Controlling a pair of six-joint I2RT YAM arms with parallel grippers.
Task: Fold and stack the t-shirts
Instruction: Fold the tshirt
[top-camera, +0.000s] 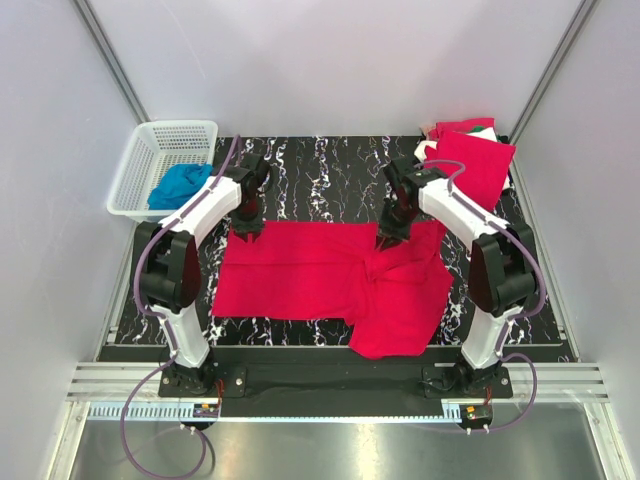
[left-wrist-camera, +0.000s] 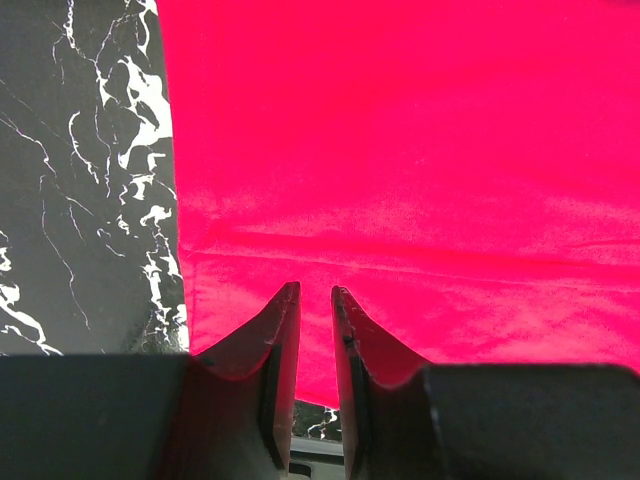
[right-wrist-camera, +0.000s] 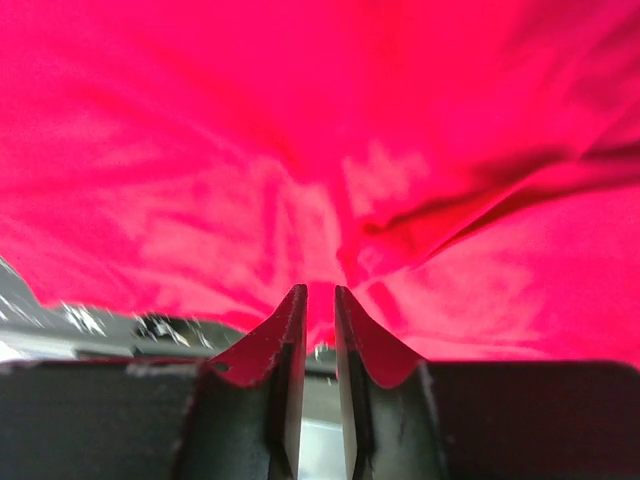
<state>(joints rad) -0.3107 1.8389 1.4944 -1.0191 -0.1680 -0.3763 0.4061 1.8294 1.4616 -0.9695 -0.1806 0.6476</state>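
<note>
Top external view: red t-shirt (top-camera: 300, 272) lies spread mid-worktop (top-camera: 320, 160), bunched under right tool (top-camera: 387, 240) - probably gathering it for a fold - left tool (top-camera: 246, 228) at far-left hem, both nearly pressed together, can't tell if pinching.

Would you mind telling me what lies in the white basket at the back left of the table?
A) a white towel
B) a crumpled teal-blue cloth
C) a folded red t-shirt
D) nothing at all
B: in the top view, the white basket holds a crumpled teal-blue cloth, with no red or white fabric showing inside it.
</note>
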